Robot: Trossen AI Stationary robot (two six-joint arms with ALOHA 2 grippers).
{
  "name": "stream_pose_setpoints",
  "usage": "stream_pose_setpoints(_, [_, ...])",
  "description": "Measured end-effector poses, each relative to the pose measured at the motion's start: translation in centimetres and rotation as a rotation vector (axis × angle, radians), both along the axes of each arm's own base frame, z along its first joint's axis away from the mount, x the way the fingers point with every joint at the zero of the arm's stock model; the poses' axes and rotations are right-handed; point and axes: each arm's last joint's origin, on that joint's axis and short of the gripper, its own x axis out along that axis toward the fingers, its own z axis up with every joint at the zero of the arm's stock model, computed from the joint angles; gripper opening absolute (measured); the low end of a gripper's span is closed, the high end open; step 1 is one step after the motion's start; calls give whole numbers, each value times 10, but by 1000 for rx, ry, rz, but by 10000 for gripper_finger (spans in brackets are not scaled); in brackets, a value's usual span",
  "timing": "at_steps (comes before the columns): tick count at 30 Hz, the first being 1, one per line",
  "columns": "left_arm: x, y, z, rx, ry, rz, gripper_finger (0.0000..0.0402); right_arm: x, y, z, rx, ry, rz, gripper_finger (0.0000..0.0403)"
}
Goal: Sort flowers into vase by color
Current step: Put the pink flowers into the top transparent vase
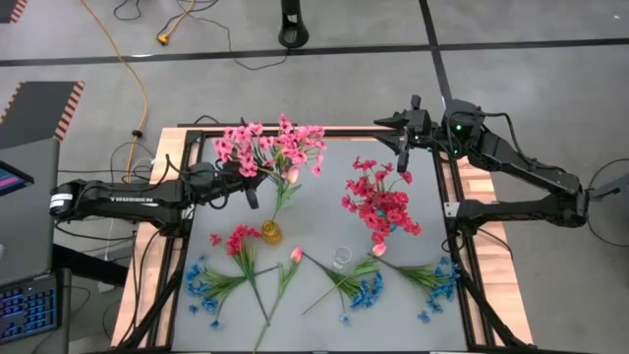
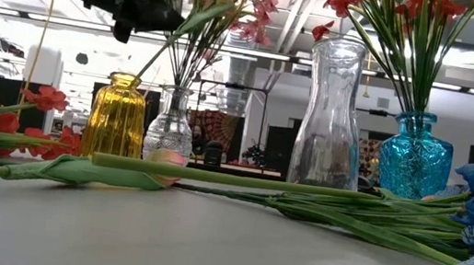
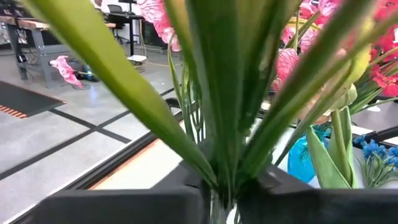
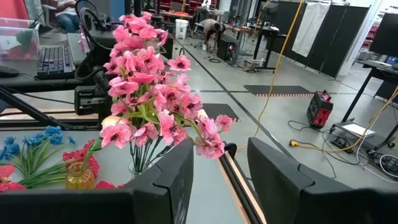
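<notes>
Even overhead light, soft shadows; left wrist view's near leaves (image 3: pixel 205 93) are blurred.

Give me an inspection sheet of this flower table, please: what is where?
Surface: grey table top, wooden edges.
Job's things: pink bouquet and red bouquet stand in vases; yellow vase and tall clear vase nearby; blue sprigs, red sprig, tulip lie loose.
Clutter: nothing seen.
End effectors: left end effector closed on green stems beside the pink bouquet; right end effector open, empty, raised over the far edge.
Cables: yellow cable on the floor.
Surroundings: keyboard left of table.
</notes>
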Motion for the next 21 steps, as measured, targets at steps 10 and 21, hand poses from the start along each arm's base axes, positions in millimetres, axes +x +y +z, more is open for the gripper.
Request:
stream_pose_setpoints(10, [0, 0, -6, -15, 65, 1, 2, 0, 0, 0, -1, 0, 0, 177])
stream_pose_setpoints(21, [-1, 0, -9, -19, 90, 9, 13, 0, 0, 0, -1, 0, 0, 177])
